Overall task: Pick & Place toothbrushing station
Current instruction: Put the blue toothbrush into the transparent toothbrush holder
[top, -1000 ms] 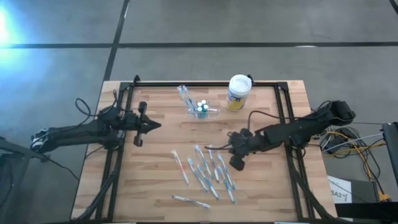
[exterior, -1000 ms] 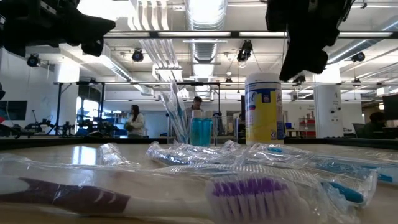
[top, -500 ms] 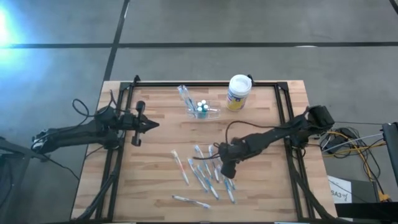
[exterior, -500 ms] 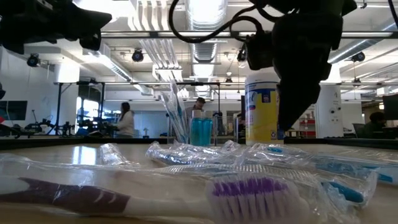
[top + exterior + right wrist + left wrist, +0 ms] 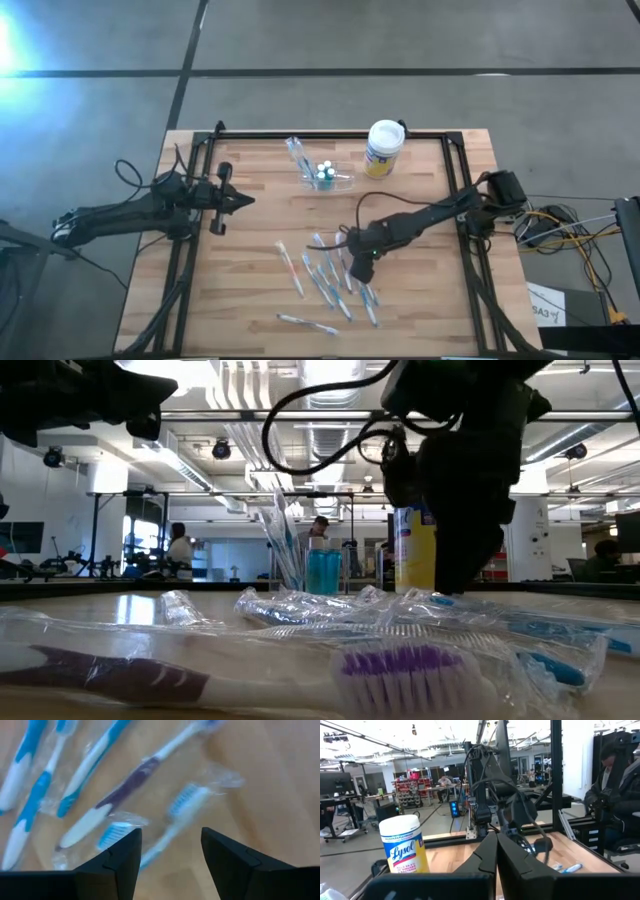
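With our right gripper spread over the wrapped toothbrushes and our left gripper pressed shut, the toothbrushing station sits beside the canister; slick wrappers could slip or bunch.

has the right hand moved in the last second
Yes. In the low view the right hand has come down toward the table, and now hangs open over the wrapped toothbrushes.
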Robot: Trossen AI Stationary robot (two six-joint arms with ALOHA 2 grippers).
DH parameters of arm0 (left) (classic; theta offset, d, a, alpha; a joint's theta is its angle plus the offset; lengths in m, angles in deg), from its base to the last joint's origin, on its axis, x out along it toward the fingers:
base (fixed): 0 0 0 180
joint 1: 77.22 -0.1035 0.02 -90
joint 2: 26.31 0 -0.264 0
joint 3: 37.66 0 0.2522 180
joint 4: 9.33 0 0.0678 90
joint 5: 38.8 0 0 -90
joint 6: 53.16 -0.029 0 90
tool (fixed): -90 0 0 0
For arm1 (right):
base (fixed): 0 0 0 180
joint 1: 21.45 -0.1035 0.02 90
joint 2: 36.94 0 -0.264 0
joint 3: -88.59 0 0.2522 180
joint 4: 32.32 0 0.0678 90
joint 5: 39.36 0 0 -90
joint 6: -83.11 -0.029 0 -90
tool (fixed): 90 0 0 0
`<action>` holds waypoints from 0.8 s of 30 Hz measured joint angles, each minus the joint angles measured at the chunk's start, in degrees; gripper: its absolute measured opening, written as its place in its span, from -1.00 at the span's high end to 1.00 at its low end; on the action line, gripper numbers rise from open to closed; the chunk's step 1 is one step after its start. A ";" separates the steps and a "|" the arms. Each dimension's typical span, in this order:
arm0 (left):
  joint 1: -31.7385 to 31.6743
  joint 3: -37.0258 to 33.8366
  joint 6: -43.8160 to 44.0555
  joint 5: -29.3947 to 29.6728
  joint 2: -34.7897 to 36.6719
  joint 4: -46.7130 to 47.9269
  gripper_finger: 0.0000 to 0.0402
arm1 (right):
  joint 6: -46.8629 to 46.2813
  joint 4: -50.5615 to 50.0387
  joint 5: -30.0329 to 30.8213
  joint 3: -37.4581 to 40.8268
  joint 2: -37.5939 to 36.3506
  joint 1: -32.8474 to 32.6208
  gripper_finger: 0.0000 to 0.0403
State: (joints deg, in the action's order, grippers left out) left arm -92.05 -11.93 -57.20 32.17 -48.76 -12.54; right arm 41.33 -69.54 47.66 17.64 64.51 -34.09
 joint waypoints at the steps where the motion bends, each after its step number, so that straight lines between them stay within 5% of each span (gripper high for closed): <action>1: 0.00 0.00 0.00 0.00 0.00 0.02 0.97 | 0.08 0.49 -0.84 0.00 0.74 -0.02 0.00; 9: 0.00 -0.02 1.04 0.01 0.00 0.27 0.91 | 1.90 -0.03 -1.42 -0.28 2.94 -0.02 0.08; 19: 0.00 -0.02 2.67 0.00 0.00 0.27 0.95 | 3.70 -0.92 0.35 0.07 -0.73 0.07 0.87; 24: 0.00 -0.02 3.87 0.00 0.00 0.25 0.96 | 4.58 -2.47 1.48 -0.50 -4.11 0.19 0.91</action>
State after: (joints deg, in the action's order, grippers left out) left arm -92.05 -11.96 -53.32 32.17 -48.76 -12.29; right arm 45.91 -72.01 49.14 17.15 60.41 -33.90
